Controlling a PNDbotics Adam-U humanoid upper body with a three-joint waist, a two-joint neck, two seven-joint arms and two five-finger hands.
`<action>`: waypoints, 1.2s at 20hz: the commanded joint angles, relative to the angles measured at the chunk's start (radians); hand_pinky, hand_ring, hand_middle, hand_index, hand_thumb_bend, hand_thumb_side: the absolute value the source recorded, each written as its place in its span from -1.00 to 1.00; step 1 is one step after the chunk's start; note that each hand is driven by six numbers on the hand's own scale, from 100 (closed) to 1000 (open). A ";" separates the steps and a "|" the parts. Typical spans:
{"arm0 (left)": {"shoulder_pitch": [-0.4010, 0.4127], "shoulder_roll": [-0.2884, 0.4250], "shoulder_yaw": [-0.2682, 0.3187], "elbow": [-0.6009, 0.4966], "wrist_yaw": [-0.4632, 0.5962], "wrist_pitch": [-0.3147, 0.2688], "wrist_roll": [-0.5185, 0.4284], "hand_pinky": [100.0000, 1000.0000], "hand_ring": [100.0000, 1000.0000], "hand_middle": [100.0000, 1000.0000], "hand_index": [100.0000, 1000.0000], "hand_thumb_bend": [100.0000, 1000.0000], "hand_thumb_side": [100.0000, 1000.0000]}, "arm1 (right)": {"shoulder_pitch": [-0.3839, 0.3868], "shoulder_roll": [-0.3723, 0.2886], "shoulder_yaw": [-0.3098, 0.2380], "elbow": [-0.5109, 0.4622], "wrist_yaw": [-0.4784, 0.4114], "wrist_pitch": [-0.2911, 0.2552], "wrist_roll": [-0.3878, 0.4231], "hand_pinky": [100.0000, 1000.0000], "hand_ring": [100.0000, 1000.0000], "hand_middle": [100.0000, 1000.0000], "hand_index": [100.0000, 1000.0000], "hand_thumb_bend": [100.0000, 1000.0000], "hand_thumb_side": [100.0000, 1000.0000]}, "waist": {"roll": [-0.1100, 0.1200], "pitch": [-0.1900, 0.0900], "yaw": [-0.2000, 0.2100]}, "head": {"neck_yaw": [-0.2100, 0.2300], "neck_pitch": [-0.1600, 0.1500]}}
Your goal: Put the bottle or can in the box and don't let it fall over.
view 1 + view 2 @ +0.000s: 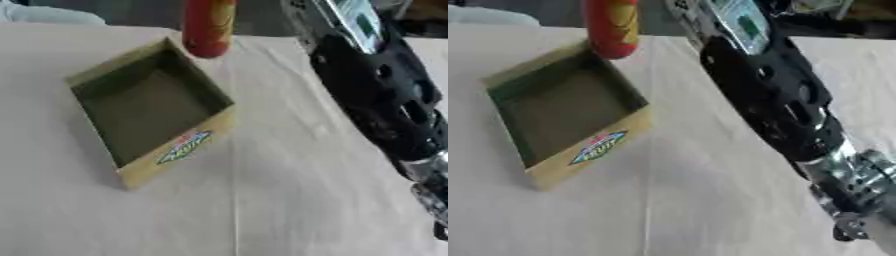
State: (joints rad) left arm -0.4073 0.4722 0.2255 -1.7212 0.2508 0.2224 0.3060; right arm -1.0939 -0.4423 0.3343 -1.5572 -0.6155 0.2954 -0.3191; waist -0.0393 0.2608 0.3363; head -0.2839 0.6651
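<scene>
Pale table under soft, even light

The beige tabletop (289,200) fills the view; beyond its far edge lies a dark floor (140,12).

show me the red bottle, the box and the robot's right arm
red bottle (208,30), left eye view, on its red lower body
box (179,150), left eye view, on the front wall by the label
right arm (772,95), right eye view, on the black forearm casing

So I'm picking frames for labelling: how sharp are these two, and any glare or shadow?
Left eye view: soft throughout, the box logo unreadable, its inside shadowed. Right eye view: equally soft, with glare on the arm's silver joint; the red bottle is cut off at the top.
</scene>
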 commanded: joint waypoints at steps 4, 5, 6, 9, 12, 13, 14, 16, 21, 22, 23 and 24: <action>-0.005 0.009 0.034 -0.007 0.002 -0.002 0.016 0.53 1.00 0.83 0.59 -0.95 -0.76 | -0.024 0.034 0.028 0.055 0.042 -0.015 0.016 0.58 -0.50 -0.46 -0.33 -0.53 -1.00 | 0.014 -0.008 0.026 | -0.024 -0.009; 0.000 0.010 0.040 -0.005 0.002 -0.004 0.022 0.53 1.00 0.83 0.59 -0.95 -0.76 | -0.021 0.042 0.033 0.064 0.048 -0.017 0.018 0.58 -0.50 -0.46 -0.34 -0.53 -1.00 | 0.015 -0.008 0.030 | -0.027 -0.009; 0.003 0.010 0.045 -0.003 0.001 -0.006 0.027 0.53 1.00 0.83 0.59 -0.95 -0.76 | -0.019 0.050 0.038 0.072 0.054 -0.019 0.019 0.58 -0.50 -0.46 -0.34 -0.53 -1.00 | 0.015 -0.008 0.032 | -0.030 -0.009; 0.013 0.011 0.056 0.001 0.002 -0.008 0.038 0.53 1.00 0.83 0.59 -0.95 -0.76 | -0.010 0.073 0.049 0.097 0.068 -0.024 0.022 0.57 -0.51 -0.47 -0.34 -0.53 -1.00 | 0.014 -0.008 0.036 | -0.043 -0.012; 0.016 0.009 0.061 0.002 0.002 -0.009 0.044 0.53 1.00 0.82 0.59 -0.96 -0.75 | -0.003 0.088 0.053 0.113 0.071 -0.032 0.023 0.57 -0.51 -0.47 -0.34 -0.56 -1.00 | 0.012 -0.007 0.037 | -0.060 -0.010; 0.016 0.009 0.062 0.001 0.002 -0.009 0.045 0.53 1.00 0.82 0.59 -0.96 -0.75 | 0.001 0.094 0.053 0.117 0.068 -0.037 0.022 0.56 -0.51 -0.47 -0.34 -0.58 -1.00 | 0.011 -0.007 0.038 | -0.063 -0.010; 0.016 0.008 0.063 0.001 0.002 -0.009 0.046 0.53 1.00 0.82 0.59 -0.96 -0.75 | 0.004 0.099 0.054 0.121 0.064 -0.042 0.021 0.56 -0.51 -0.47 -0.34 -0.58 -1.00 | 0.011 -0.006 0.038 | -0.064 -0.010; 0.014 0.007 0.063 0.001 0.003 -0.008 0.046 0.53 1.00 0.82 0.59 -0.96 -0.75 | 0.011 0.106 0.056 0.130 0.054 -0.051 0.017 0.56 -0.49 -0.46 -0.33 -0.59 -1.00 | 0.010 -0.005 0.039 | -0.068 -0.010; 0.015 0.006 0.066 0.001 0.003 -0.008 0.049 0.53 1.00 0.82 0.59 -0.96 -0.74 | 0.027 0.116 0.054 0.155 0.034 -0.078 -0.010 0.71 0.02 0.04 0.26 -0.12 -1.00 | 0.010 -0.002 0.039 | -0.071 -0.009; 0.016 0.006 0.066 0.001 0.003 -0.008 0.050 0.53 1.00 0.82 0.59 -0.96 -0.74 | 0.031 0.117 0.057 0.160 0.029 -0.083 -0.010 0.73 0.12 0.12 0.36 -0.08 -1.00 | 0.010 -0.001 0.039 | -0.068 -0.008; 0.017 0.007 0.067 0.001 0.003 -0.008 0.050 0.53 1.00 0.82 0.59 -0.97 -0.74 | 0.034 0.118 0.061 0.164 0.026 -0.087 -0.001 0.83 0.47 0.49 0.71 0.12 -1.00 | 0.010 -0.001 0.039 | -0.065 -0.008; 0.017 0.007 0.067 0.001 0.003 -0.008 0.050 0.53 1.00 0.82 0.59 -0.97 -0.74 | 0.037 0.117 0.064 0.168 0.029 -0.089 0.015 0.87 0.57 0.58 0.82 0.19 -1.00 | 0.010 -0.001 0.039 | -0.063 -0.007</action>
State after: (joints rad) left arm -0.3858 0.4557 0.2803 -1.7078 0.2516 0.2163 0.3510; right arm -1.0392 -0.3206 0.4011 -1.3851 -0.5786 0.2147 -0.3122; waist -0.0369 0.2737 0.3719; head -0.3505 0.6646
